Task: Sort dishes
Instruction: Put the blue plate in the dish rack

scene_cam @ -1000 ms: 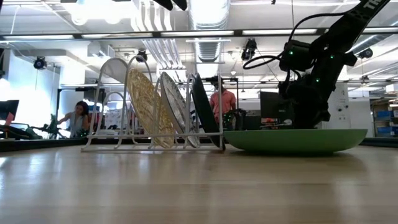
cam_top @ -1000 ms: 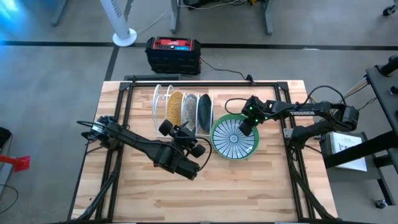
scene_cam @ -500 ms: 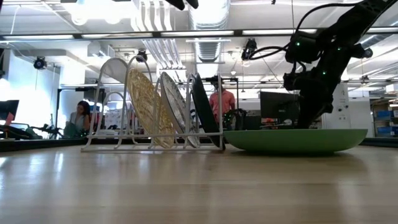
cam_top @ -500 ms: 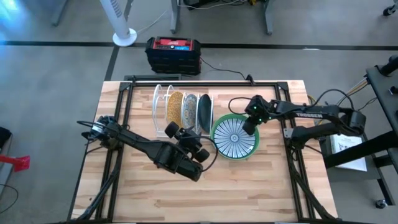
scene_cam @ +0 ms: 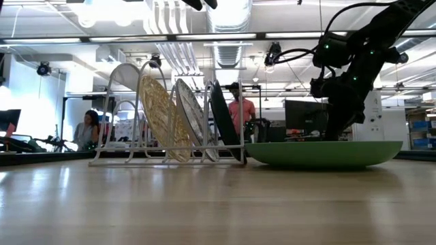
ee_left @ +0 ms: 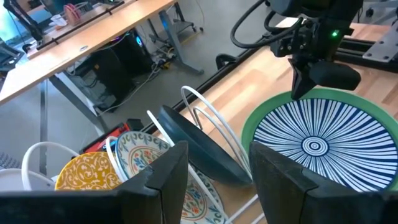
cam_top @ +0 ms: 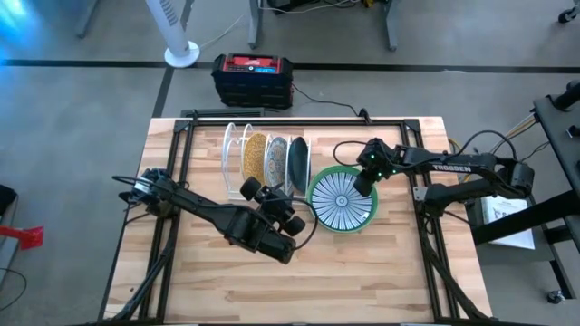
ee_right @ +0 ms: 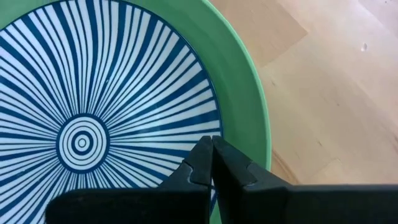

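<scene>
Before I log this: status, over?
Right gripper shut, over striped plate. Left gripper open, beside rack. Three plates racked.

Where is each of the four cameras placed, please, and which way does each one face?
High view: above the table, looking straight down; both dark arms show, left hand near the white wire rack.
Low view: at table-top height, looking level past the rack into the room; the right arm shows, and the left fingertips at the top edge.
Left wrist view: on the left arm, looking past its open fingers at the rack.
Right wrist view: on the right arm, looking down; right hand shut.
Shared: all four show the round green-rimmed plate with blue radiating stripes.
</scene>
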You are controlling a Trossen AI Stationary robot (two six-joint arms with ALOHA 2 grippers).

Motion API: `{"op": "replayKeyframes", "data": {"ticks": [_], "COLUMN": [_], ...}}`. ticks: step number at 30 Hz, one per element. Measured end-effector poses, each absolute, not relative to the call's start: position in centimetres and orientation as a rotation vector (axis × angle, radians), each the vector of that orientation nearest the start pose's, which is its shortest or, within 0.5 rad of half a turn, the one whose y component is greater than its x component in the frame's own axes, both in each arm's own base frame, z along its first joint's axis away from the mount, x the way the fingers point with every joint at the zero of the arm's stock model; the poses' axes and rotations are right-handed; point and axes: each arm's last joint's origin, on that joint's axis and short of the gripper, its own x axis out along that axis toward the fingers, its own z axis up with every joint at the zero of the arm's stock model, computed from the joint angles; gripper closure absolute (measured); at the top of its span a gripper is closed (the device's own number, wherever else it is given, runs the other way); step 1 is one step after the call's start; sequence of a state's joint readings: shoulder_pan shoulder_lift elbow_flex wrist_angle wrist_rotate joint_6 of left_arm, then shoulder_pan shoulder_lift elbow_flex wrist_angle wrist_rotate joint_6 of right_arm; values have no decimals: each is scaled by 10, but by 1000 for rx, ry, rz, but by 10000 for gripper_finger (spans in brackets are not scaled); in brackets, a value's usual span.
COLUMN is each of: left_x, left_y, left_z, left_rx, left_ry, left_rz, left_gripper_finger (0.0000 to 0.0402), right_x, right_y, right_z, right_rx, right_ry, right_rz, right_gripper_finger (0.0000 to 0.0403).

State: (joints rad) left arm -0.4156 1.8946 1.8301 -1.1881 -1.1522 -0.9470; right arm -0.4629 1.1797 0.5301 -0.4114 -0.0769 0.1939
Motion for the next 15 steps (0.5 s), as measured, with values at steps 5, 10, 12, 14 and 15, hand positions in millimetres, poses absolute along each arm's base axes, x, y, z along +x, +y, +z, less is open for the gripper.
{"op": "replayKeyframes", "data": {"ticks": [5,10,12,14,15], "left_x": [356,356,356,356,356], "left_y": [-128,-128,-128,-128,-128], "left_z": [322,322,322,322,320], "left_rx": [49,48,48,47,51], "left_ry": [497,498,499,501,504], "left_rz": [941,941,941,940,941], "left_gripper_finger": [243,243,243,243,243], "right_x": [178,178,178,178,178], "right_y": [-86,-86,-86,-86,-86], "right_z": [163,162,162,162,161], "right_rx": [475,481,488,495,496], "right_ry": [996,999,998,997,1000], "right_rz": [-448,-450,-454,-458,-458], "right_gripper_finger": [374,321,300,282,274]}}
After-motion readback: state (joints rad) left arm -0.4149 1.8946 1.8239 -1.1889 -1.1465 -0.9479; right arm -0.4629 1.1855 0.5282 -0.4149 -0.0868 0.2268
